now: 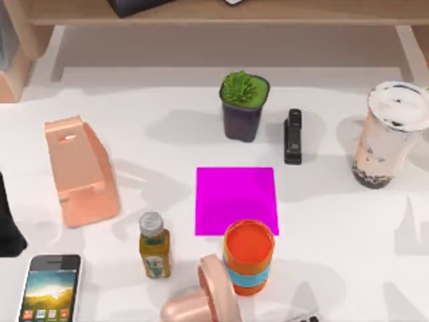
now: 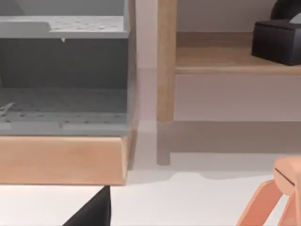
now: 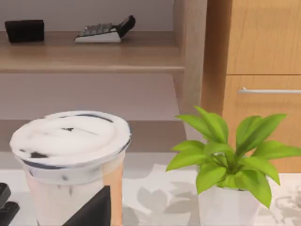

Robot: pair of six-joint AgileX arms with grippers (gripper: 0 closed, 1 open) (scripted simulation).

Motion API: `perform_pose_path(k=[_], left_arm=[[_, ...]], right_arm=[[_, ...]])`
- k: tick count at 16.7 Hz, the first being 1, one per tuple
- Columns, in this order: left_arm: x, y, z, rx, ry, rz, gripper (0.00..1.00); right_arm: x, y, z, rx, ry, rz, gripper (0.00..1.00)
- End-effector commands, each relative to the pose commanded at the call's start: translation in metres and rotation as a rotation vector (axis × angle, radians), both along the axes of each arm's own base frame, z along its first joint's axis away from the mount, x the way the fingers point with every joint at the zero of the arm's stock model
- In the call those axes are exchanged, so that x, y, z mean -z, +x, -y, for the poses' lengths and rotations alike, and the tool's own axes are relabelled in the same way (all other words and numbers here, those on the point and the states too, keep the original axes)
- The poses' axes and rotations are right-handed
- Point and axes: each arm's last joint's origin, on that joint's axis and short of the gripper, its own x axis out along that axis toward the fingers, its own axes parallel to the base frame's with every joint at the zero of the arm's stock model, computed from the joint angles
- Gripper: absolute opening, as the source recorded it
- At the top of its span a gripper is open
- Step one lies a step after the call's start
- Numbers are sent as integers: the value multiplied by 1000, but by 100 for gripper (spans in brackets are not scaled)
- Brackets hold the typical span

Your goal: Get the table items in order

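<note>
A white-framed smartphone (image 1: pixel 52 287) with a colourful screen lies flat at the table's front left corner. The tall milk-tea cup (image 1: pixel 392 134) with a white lid and dark pearls stands upright at the far right. It also rises close in front of my right gripper (image 3: pixel 91 212), of which a dark part shows low in the right wrist view, as milk-tea cup (image 3: pixel 70 162). My left arm (image 1: pixel 8 225) sits at the left edge, just behind the phone. A dark part of my left gripper (image 2: pixel 91 214) hangs over bare table, facing the shelf.
A pink phone stand (image 1: pixel 80 171) stands at the left, a magenta mat (image 1: pixel 236 200) lies mid-table. An orange cup (image 1: pixel 249 257), a yellow juice bottle (image 1: pixel 154 245) and a pink curved holder (image 1: pixel 201 302) crowd the front. A potted plant (image 1: pixel 244 104) and black stapler (image 1: pixel 293 136) stand behind.
</note>
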Motion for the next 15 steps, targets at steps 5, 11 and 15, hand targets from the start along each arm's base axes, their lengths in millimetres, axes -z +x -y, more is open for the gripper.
perform_pose_path(k=[5, 11, 15], left_arm=[[-8, 1, -1, -7, 57, -39, 100], [-55, 17, -8, 4, 407, -282, 100], [-92, 53, -20, 107, 741, -525, 100]], right_arm=[[0, 0, 0, 0, 0, 0, 100], [0, 0, 0, 0, 0, 0, 100], [0, 0, 0, 0, 0, 0, 100]])
